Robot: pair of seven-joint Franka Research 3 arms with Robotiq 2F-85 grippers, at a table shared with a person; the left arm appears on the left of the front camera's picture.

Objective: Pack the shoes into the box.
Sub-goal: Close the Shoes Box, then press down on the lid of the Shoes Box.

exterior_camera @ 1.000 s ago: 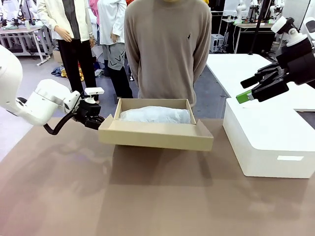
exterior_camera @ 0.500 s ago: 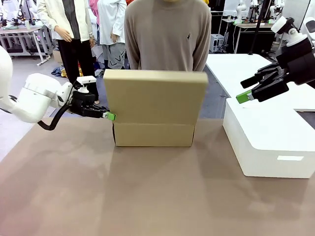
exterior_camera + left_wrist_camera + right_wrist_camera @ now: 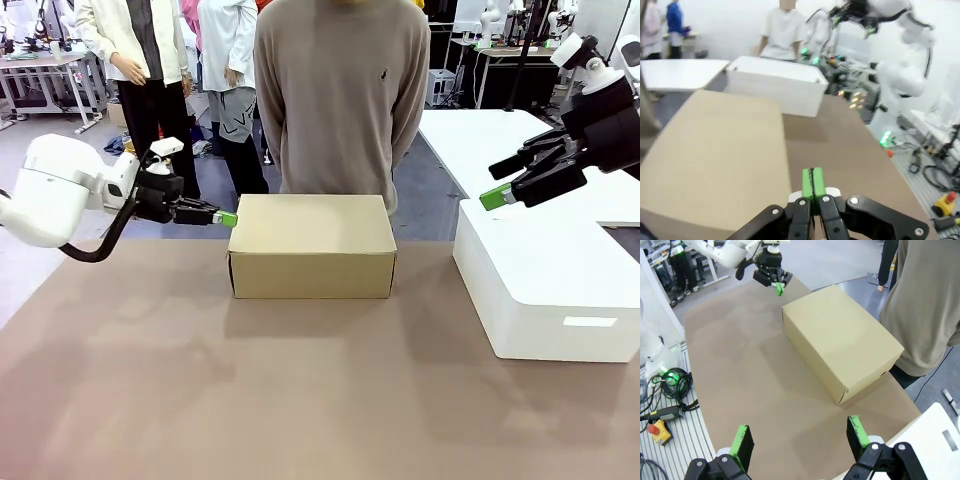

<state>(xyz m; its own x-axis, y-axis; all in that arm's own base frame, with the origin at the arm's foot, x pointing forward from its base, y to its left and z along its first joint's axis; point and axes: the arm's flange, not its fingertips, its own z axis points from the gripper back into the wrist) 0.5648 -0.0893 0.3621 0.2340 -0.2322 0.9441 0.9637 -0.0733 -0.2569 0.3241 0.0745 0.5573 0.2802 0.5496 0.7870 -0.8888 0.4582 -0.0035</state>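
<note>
1. The left gripper [image 3: 228, 218] has its green pads [image 3: 812, 183] pressed flat together with nothing between them. It hangs level with the top of the box, its tips just beside the box's upper left corner in the front view; whether they touch the cardboard cannot be told.

2. The right gripper [image 3: 490, 198] is spread wide and empty, its two green pads [image 3: 856, 432] standing well apart. It hovers above the near left corner of the white block, well off to the right of the box.

3. The box [image 3: 312, 245], a tan cardboard shoebox, stands directly ahead of the left gripper's tips and well to the left of the right gripper, on the brown table [image 3: 300, 400]. Its lid lies flat across the top, shut, so nothing inside can be seen.

4. In the left wrist view the lid's plain tan surface stretches away from the closed fingertips, which sit just to the right of its right edge.

5. The white block [image 3: 545, 290] lies below the right gripper, on the table beside the box with a gap of bare tabletop between them. Its top is a smooth closed surface.

6. A person [image 3: 340, 95] in a beige sweater stands just beyond the box, across the table from both grippers.
</note>
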